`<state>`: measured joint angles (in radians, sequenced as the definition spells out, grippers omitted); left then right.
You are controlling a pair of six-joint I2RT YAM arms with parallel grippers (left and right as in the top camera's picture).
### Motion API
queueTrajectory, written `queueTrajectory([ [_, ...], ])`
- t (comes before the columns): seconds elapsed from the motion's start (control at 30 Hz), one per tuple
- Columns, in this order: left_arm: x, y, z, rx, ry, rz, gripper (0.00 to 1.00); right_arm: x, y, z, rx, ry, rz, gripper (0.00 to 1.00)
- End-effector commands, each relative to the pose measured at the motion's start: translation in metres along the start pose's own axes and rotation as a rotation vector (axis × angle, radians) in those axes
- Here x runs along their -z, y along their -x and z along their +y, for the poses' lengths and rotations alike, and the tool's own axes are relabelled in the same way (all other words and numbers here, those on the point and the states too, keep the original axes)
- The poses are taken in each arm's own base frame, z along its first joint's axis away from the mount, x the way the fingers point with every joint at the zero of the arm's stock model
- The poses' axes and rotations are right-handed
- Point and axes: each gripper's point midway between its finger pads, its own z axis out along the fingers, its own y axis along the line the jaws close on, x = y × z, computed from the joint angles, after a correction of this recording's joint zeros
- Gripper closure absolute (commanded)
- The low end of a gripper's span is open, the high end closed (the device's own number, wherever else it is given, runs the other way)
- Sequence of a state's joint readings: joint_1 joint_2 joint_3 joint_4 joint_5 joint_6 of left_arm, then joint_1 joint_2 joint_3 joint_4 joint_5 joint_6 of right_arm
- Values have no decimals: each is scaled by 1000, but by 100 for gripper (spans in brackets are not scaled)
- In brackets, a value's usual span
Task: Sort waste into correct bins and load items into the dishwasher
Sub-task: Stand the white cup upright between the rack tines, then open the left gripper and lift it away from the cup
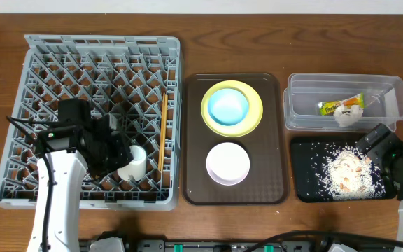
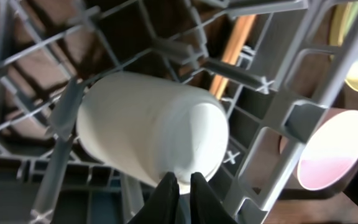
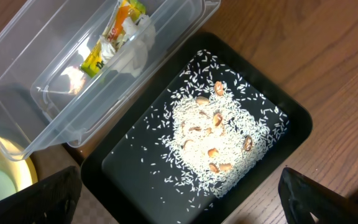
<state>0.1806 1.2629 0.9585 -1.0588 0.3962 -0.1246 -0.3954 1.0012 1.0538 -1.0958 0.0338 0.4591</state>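
Left gripper (image 2: 180, 182), shut, pinches one white cup (image 2: 145, 134) in the dish rack (image 1: 103, 43); right gripper (image 3: 179, 182) (spread wide, holding nothing) hovers over one black tray (image 3: 291, 118) of rice scraps (image 3: 207, 146)

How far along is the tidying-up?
Waste looks sorted: wrapper and tissue in the clear tub, food scraps in the black tray. Chopsticks lie in the rack. In hand: the left gripper pinches the white cup inside the rack. To load: plate, blue bowl and white bowl on the brown tray.
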Motion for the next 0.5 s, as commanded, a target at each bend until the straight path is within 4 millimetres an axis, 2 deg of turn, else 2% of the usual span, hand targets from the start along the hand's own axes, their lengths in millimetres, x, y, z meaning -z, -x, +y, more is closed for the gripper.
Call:
queueTrajectory([
  [0.0, 0, -5, 34, 92, 193, 10, 88, 3, 4, -1, 6, -4, -13, 1],
  [0.13, 2, -11, 44, 128, 251, 24, 86, 3, 4, -1, 6, -4, -14, 1],
  [0.3, 4, -11, 42, 141, 243, 18, 85, 3, 4, -1, 6, -4, -14, 1],
  [0.4, 10, -7, 22, 130, 138, -14, 85, 3, 4, -1, 6, -4, -14, 1],
  [0.47, 19, 0, -3, 102, 4, -68, 85, 3, 4, -1, 6, -4, -14, 1],
])
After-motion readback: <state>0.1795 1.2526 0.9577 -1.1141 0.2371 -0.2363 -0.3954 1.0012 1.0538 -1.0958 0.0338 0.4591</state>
